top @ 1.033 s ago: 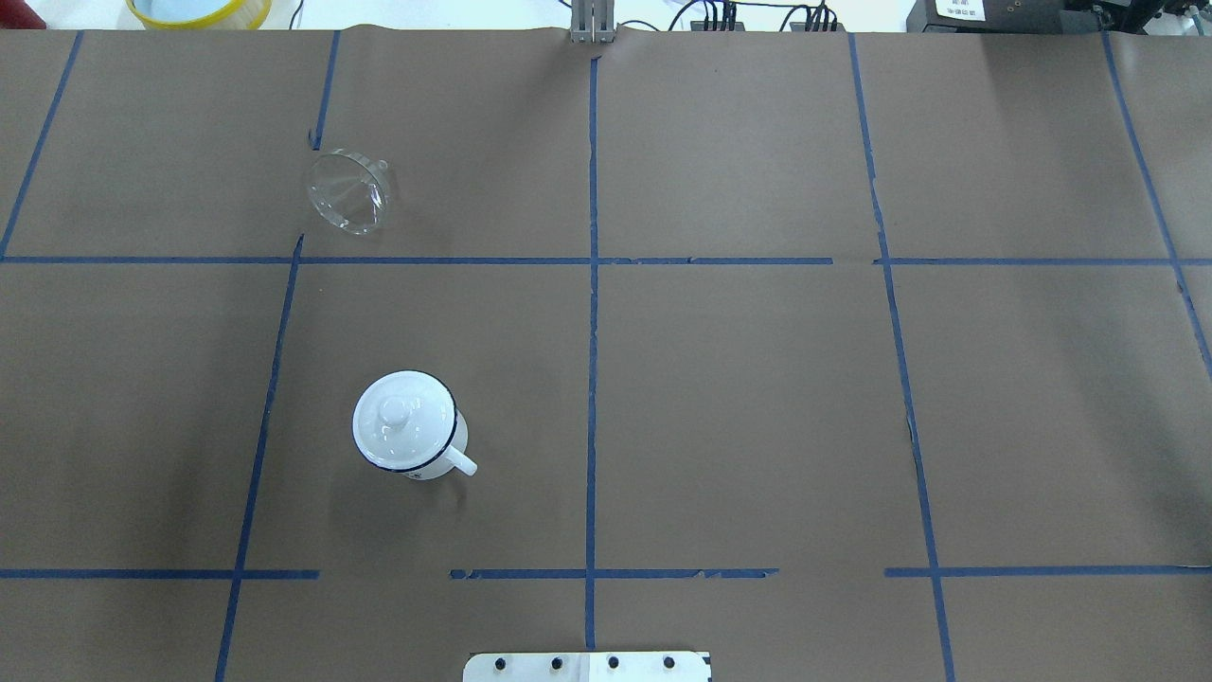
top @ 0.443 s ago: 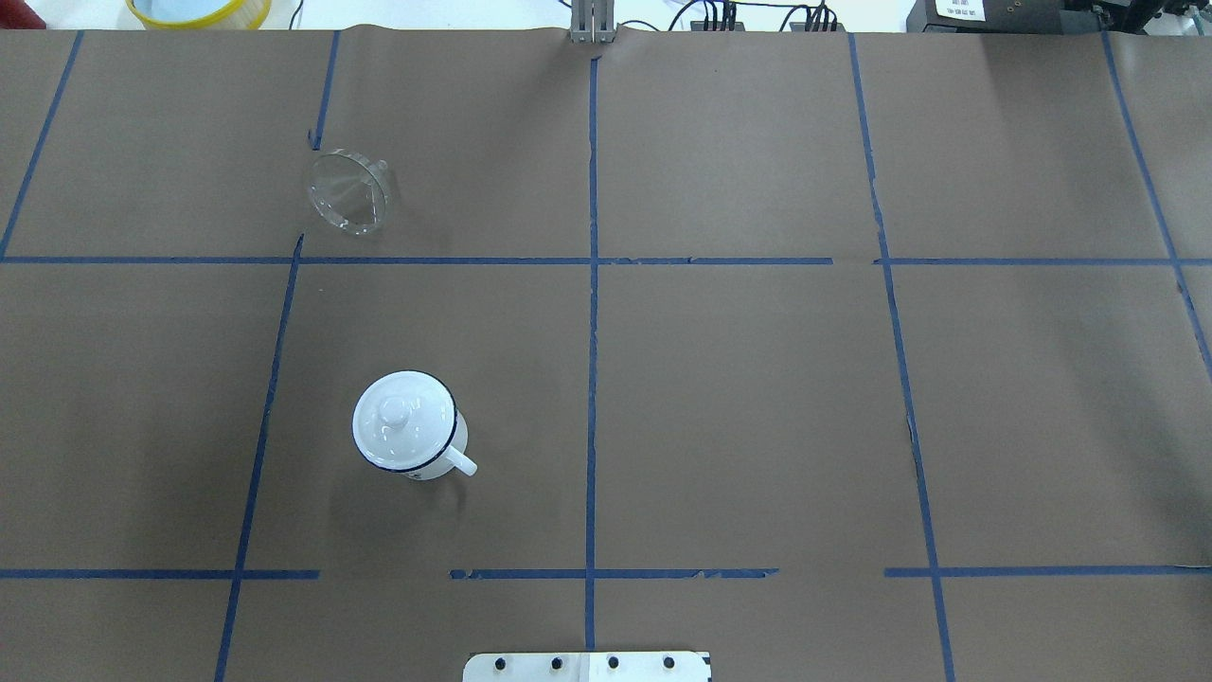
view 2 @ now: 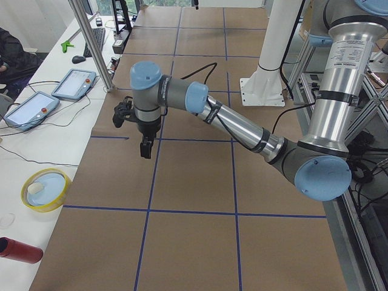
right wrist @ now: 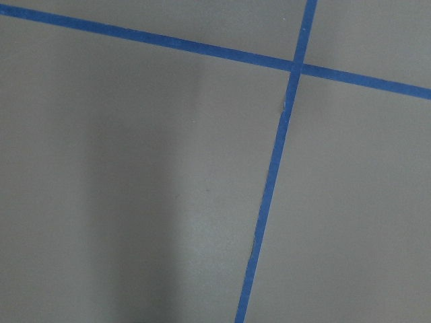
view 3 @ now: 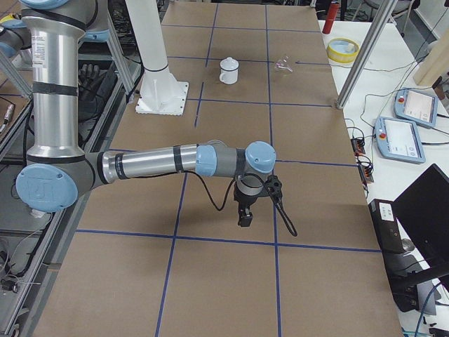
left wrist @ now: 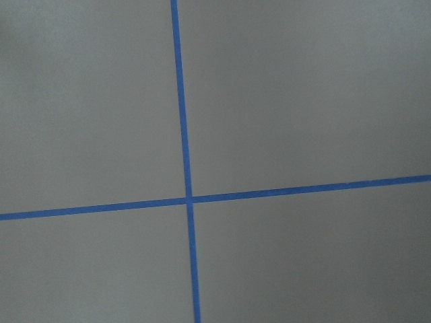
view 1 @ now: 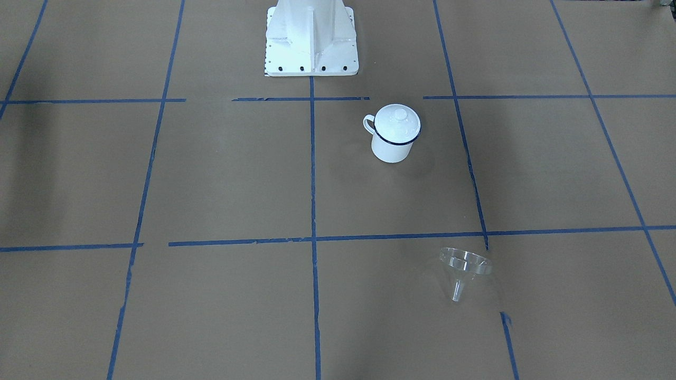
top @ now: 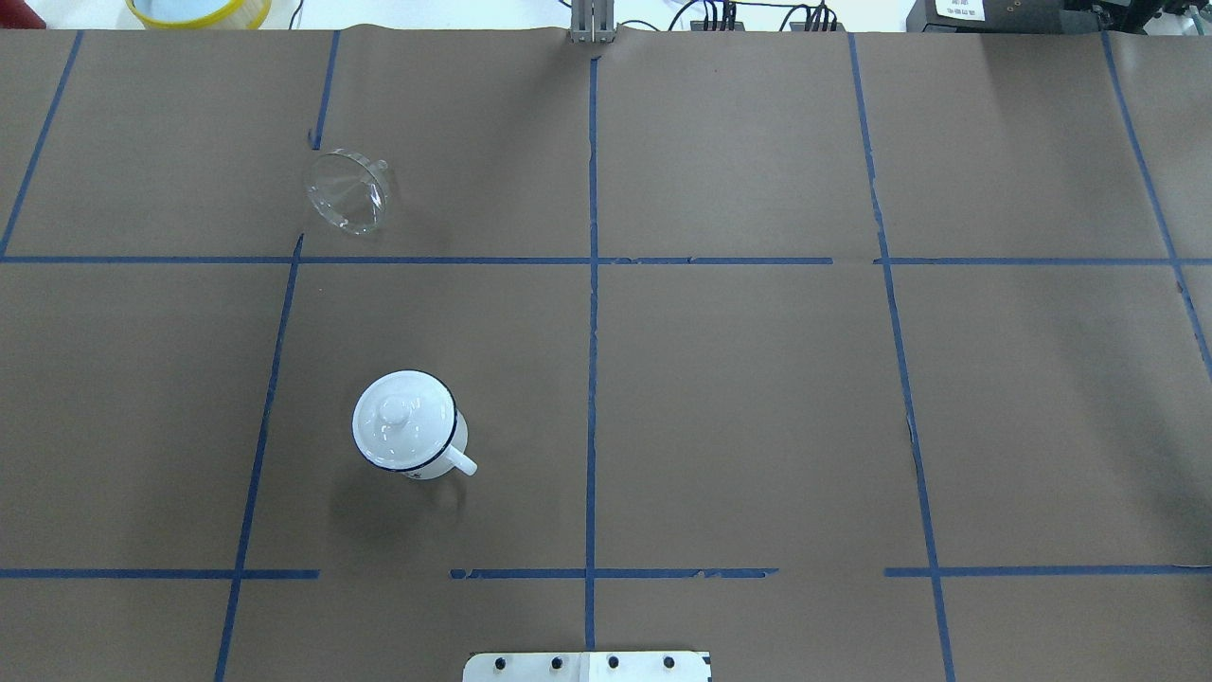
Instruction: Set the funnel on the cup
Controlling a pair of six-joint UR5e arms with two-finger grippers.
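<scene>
The funnel (top: 348,192) is laid on its side toward the far left corner of the worktop (top: 757,398), well apart from the upright cup (view 1: 392,149), which is capped by a white lid (view 1: 397,122) nearer the robot's edge. The left gripper (view 2: 146,148) and right gripper (view 3: 245,217) are held over the worktop's ends; whether they are released or clenched cannot be told.

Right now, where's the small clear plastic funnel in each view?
Front-facing: small clear plastic funnel lower right of centre, nearer the camera than the lidded white enamel mug.
Overhead: funnel upper left, beyond the mug.
Exterior left: not visible.
Exterior right: funnel top centre-right, right of the mug.
Left wrist: absent.
Right wrist: absent.
Shared landmark: the mug.
</scene>
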